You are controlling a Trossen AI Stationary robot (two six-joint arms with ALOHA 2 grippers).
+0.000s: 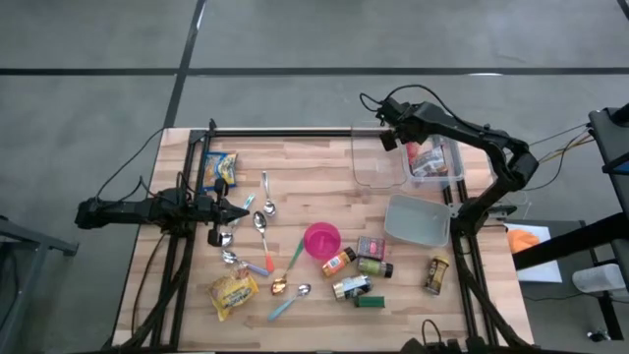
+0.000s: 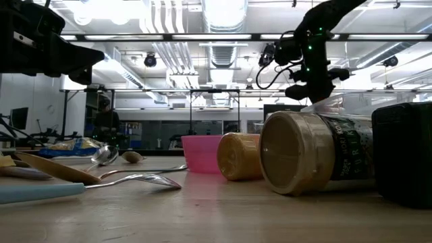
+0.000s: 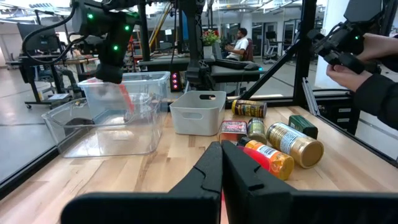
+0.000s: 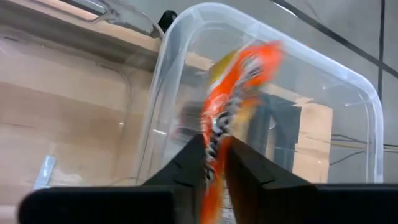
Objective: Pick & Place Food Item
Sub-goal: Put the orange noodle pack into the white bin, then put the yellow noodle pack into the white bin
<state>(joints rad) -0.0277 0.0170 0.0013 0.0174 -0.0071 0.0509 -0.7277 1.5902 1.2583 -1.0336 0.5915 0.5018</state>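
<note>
Right end effector (image 4: 214, 163) pinches orange snack packet (image 4: 233, 99) over clear bin (image 4: 367, 124); release outstanding. Left end effector (image 3: 221, 163) pressed together, idle

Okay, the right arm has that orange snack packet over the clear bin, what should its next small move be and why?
Probably open the right tool a bit more and let go. The orange snack packet hangs between its fingers over the clear plastic bin, which already holds a packet in the high view, so it should drop inside.

A pink bowl (image 2: 201, 153) is seen beyond spoons (image 2: 138, 179), beside two toppled jars (image 2: 314, 152); a dark arm (image 2: 307, 50) is raised above.
</note>
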